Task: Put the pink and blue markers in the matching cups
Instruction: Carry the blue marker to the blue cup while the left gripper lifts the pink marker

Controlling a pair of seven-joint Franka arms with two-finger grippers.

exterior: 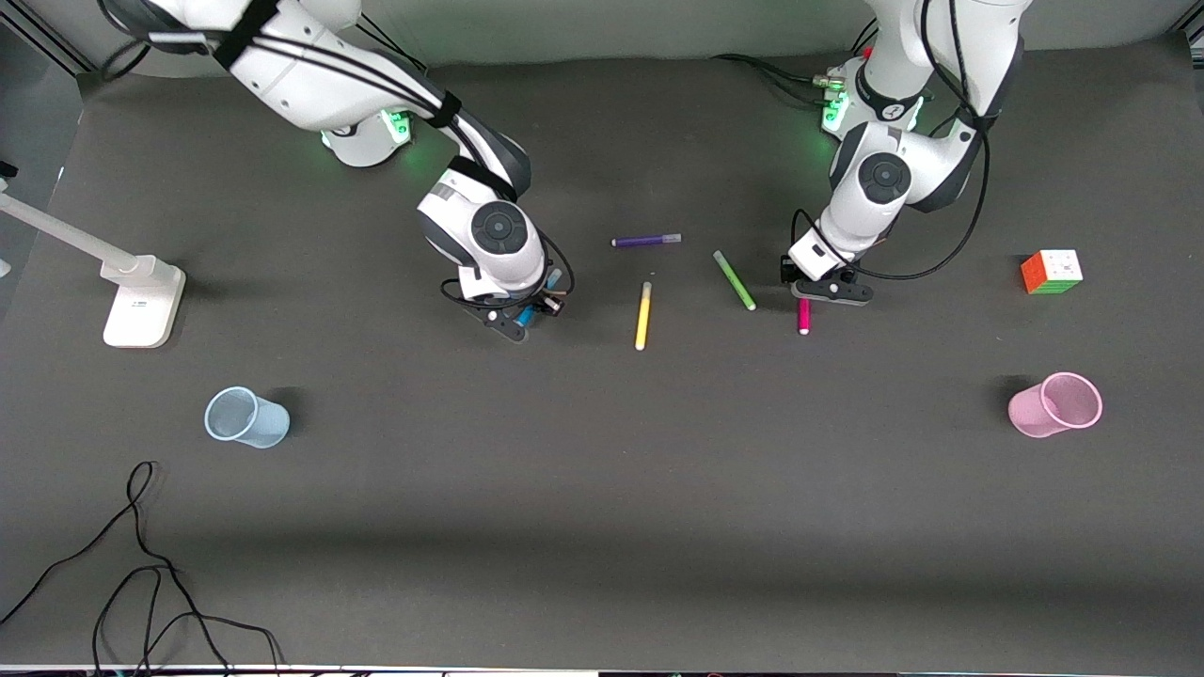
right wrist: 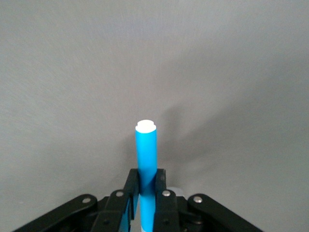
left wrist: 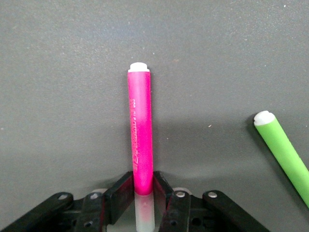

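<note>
My right gripper is shut on the blue marker, toward the right arm's end of the table. In the right wrist view the jaws clamp the blue marker, and its white-tipped end sticks out over the bare mat. My left gripper is shut on the pink marker. In the left wrist view the fingers grip the pink marker where its pink body meets the pale cap. The pale blue cup and the pink cup stand at the two ends of the table, nearer the front camera.
A purple pen, a yellow pen and a green pen lie between the grippers; the green pen lies beside the pink marker. A colour cube sits near the pink cup. A white stand and a black cable lie near the blue cup.
</note>
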